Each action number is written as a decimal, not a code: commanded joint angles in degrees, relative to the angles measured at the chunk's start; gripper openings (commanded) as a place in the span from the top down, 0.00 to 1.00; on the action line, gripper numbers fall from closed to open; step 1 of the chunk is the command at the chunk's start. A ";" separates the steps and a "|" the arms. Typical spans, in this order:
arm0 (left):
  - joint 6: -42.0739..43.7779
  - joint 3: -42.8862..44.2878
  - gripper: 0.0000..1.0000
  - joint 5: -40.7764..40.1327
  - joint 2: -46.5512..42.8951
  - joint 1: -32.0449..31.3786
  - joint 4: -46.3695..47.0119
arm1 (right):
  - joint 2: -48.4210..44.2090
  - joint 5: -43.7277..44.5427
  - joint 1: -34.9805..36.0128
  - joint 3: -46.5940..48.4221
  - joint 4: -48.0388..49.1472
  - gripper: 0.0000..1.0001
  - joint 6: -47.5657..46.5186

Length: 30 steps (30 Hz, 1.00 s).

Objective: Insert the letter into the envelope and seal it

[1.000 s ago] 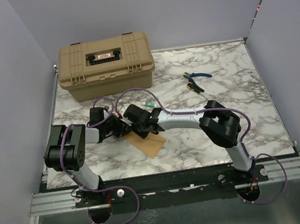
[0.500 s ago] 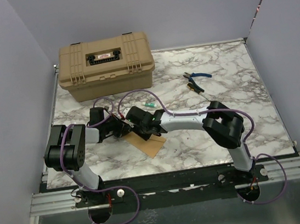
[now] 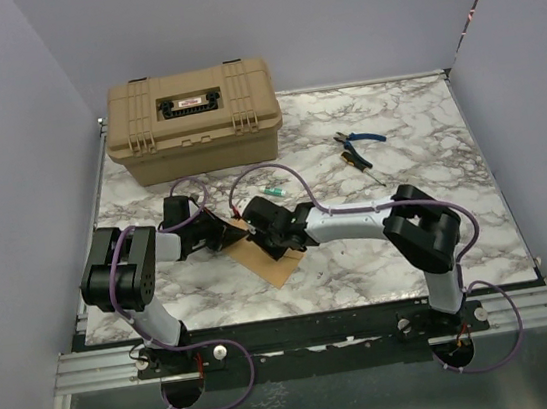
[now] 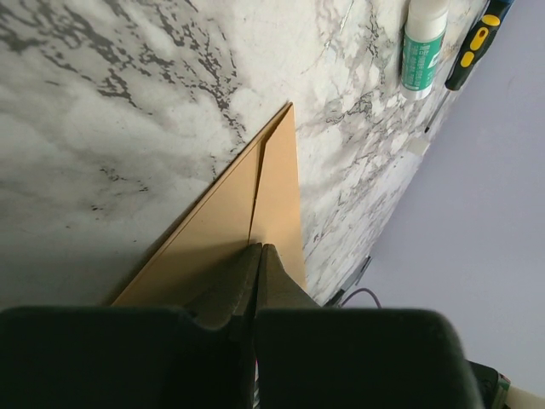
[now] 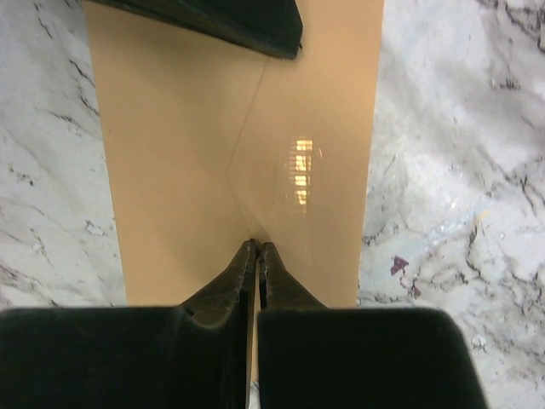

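The orange-brown envelope point(image 3: 273, 261) lies flat on the marble table with its pointed flap folded down. It shows in the left wrist view point(image 4: 213, 230) and the right wrist view point(image 5: 179, 145). My left gripper point(image 3: 228, 230) is shut, its tips point(image 4: 258, 248) resting on the envelope's far-left end. My right gripper point(image 3: 278, 241) is shut, its tips point(image 5: 258, 245) touching the envelope at the flap's point. The left fingers point(image 5: 230, 21) show at the top of the right wrist view. No letter is in view.
A large tan case point(image 3: 192, 120) stands at the back left. Blue-handled pliers point(image 3: 359, 140) and a screwdriver point(image 3: 357, 160) lie at the back right. A green-and-white tube point(image 3: 274, 193) lies just beyond the grippers, also in the left wrist view point(image 4: 423, 43).
My right arm has swung right and nearer, and its shut gripper has slid along the envelope towards its middle. The left gripper has stayed in place on the envelope.
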 commanded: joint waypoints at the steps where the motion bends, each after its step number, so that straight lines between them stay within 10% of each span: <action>1: 4.55 -1.75 1.00 -10.28 4.40 0.26 -9.11 | 0.87 -1.37 -1.30 -6.66 -11.67 0.97 2.62; 16: 9.75 4.48 0.98 -9.59 -6.66 0.03 -11.80 | -13.43 -13.80 -10.53 -0.38 -10.70 0.88 10.85; 26: 12.45 6.15 0.64 -21.14 -26.52 0.05 -17.43 | -15.85 -5.99 -14.95 3.38 -8.38 0.75 12.71; 30: 14.97 5.13 0.33 -29.18 -34.36 0.06 -22.09 | -17.11 -0.69 -16.72 2.20 -7.17 0.63 12.67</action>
